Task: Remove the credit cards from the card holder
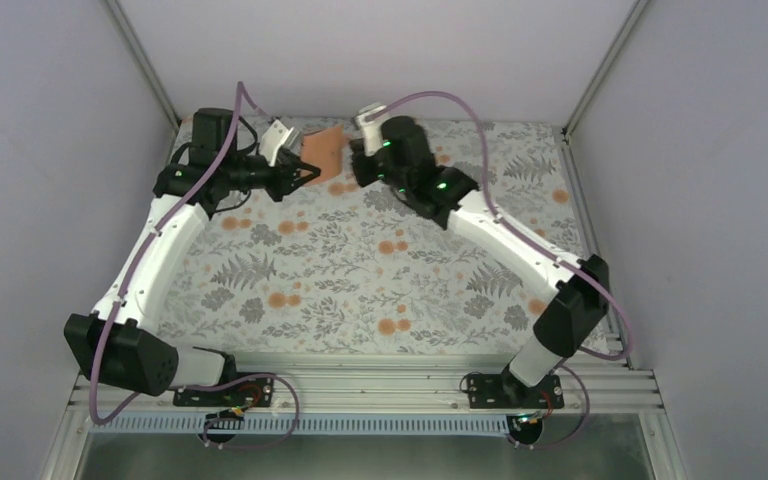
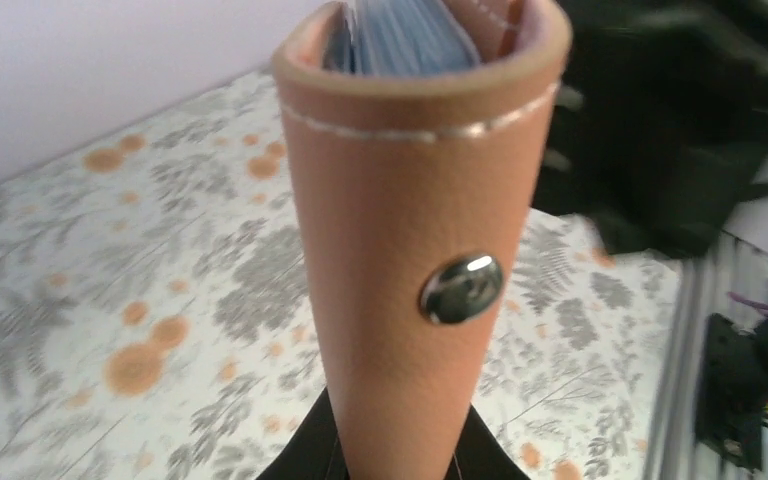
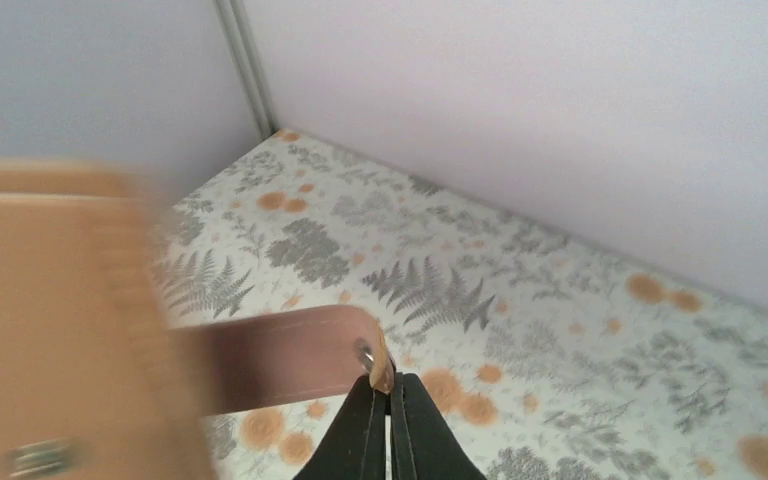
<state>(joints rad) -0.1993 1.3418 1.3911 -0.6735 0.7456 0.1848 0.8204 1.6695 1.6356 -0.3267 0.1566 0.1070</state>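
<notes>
I am stretching both arms toward the table's [image 1: 360, 285] far edge. My left gripper [image 1: 308, 172] is clamping the card holder [image 2: 400, 250], with the cards [image 2: 400, 35] inside. My right gripper [image 3: 390, 385] is pinching its strap [image 3: 280, 352], fingers pressed together.

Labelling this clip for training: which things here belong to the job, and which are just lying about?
Job: holder, in left fingers; its strap, pinched by right fingers; cards tucked inside.
Lying about: floral cloth, purple cables.
</notes>
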